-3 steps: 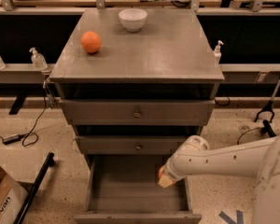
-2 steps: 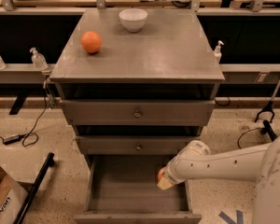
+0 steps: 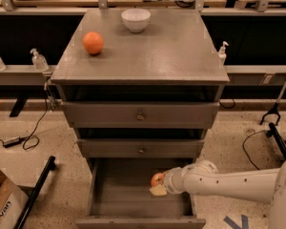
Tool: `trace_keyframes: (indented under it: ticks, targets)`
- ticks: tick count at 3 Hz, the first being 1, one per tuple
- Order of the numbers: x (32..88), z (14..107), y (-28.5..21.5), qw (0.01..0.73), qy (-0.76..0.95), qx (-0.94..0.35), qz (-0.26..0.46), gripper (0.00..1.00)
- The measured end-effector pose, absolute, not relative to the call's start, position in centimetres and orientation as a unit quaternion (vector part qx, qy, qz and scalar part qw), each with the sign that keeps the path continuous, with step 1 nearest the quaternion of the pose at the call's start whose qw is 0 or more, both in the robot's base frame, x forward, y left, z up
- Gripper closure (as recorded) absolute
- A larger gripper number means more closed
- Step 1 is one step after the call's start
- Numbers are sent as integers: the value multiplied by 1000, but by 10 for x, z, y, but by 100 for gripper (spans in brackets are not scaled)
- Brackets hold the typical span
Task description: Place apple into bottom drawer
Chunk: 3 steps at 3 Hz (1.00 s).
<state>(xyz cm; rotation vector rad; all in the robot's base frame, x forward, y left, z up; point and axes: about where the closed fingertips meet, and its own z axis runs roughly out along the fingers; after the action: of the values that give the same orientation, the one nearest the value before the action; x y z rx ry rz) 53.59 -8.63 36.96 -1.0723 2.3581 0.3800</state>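
Observation:
The apple (image 3: 157, 179), small and red-orange with a yellowish patch, is at the tip of my gripper (image 3: 158, 185), over the right side of the open bottom drawer (image 3: 119, 194). My white arm reaches in from the lower right. The gripper's pale fingertips sit just under and beside the apple, inside the drawer opening. The drawer is pulled out toward the camera, and the grey floor that shows is bare.
A uniformly orange fruit (image 3: 93, 43) and a white bowl (image 3: 136, 19) sit on the cabinet top (image 3: 152, 51). The two knobbed upper drawers (image 3: 140, 115) are shut. A cardboard box (image 3: 2, 206) and a black bar (image 3: 35, 192) lie on the floor at left.
My arm has pushed left and a little deeper over the drawer, carrying the apple with it. The fruit and bowl on top have not moved.

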Motion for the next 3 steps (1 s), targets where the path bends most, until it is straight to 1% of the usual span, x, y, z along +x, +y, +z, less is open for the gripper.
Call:
trace_keyframes:
  ticks: [1,2,3]
  targets:
    - [539,350,-61,280,858,-391,182,100]
    - [551,331,-49,279,852,-386,216,100]
    - [579,309,-55,265,851,-381,246,100]
